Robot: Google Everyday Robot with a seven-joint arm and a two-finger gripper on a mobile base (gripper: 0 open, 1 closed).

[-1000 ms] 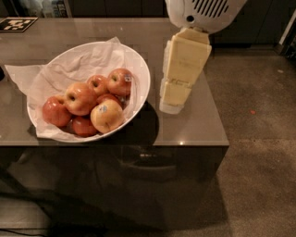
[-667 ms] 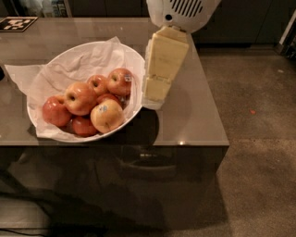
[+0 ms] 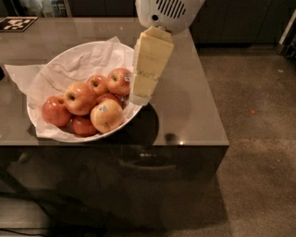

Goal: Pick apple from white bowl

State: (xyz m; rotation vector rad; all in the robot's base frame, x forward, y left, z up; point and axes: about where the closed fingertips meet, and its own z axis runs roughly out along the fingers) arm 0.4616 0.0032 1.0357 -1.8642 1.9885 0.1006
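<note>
The white bowl point(image 3: 60, 58), lined with crumpled white paper, stands on the left half of the brown table and holds several apples. The large orange-red apple point(image 3: 79, 98) with a dark stem dimple lies left of centre in the pile. A yellower apple with a blue sticker point(image 3: 107, 115) lies at the front. A smaller red apple with a sticker point(image 3: 119, 81) lies at the back right. My gripper point(image 3: 140, 97), cream-coloured under a white wrist housing point(image 3: 166, 13), hangs down over the bowl's right rim, just right of the smaller red apple and holding nothing I can see.
The glossy brown table point(image 3: 185, 102) ends at a front edge just below the bowl and a right edge near the concrete floor point(image 3: 249, 92). A black-and-white marker tag point(image 3: 17, 23) lies at the table's back left. Dark cabinets line the back.
My gripper has moved left and slightly farther back, from over the bare table right of the bowl to over the bowl's right rim. The apples have not moved.
</note>
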